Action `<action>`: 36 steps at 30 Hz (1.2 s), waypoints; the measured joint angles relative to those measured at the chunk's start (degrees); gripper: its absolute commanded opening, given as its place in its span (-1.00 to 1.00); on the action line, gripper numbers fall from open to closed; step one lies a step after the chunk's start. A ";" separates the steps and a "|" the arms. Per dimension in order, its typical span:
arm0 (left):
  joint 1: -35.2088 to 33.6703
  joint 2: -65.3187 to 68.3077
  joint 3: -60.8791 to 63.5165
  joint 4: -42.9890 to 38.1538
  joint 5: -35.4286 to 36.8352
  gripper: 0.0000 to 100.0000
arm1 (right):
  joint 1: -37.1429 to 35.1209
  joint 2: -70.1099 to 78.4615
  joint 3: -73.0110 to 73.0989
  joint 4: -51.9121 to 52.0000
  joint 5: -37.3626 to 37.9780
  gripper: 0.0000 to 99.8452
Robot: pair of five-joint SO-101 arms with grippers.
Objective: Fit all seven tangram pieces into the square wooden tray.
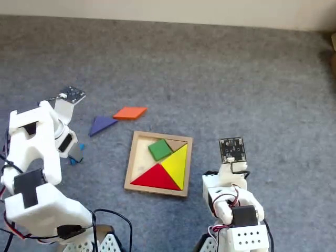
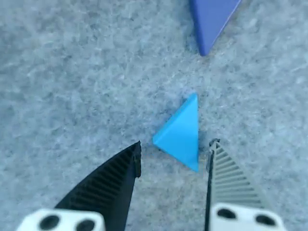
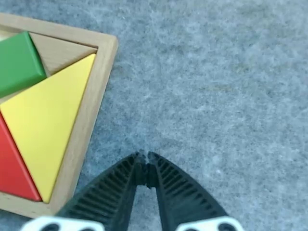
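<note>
Indoor tabletop workspace, grey felt-like covering (image 1: 226, 68), pale wall (image 1: 210, 9) behind

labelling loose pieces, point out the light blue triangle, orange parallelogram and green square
light blue triangle (image 2: 180, 134), left wrist view, face centre
orange parallelogram (image 1: 129, 112), high view, face centre
green square (image 1: 159, 149), high view, face centre

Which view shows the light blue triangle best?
The left wrist view: the light blue triangle lies whole on the carpet, between the open fingers of the left hand. In the high view the left arm covers most of it, and a blue edge peeks out. The right wrist view faces the wooden tray.
</note>
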 measured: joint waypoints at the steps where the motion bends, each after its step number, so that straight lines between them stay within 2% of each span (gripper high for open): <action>1: 0.09 0.44 0.00 0.00 0.09 -0.63 | 0.00 0.00 0.00 0.00 0.00 -0.96; 14: 2.90 6.07 -0.88 0.26 0.00 -0.82 | 0.00 0.00 0.00 0.00 0.00 -0.96; 22: 6.68 4.92 -2.55 4.66 0.09 -0.82 | 0.00 0.00 0.00 0.00 0.00 -0.96; 31: 10.29 -5.63 0.35 5.36 0.09 -0.82 | 0.00 0.00 0.00 0.00 0.00 -0.96; 36: 11.60 -6.42 0.44 4.75 0.44 -0.69 | 0.00 0.00 0.00 0.00 0.00 -0.96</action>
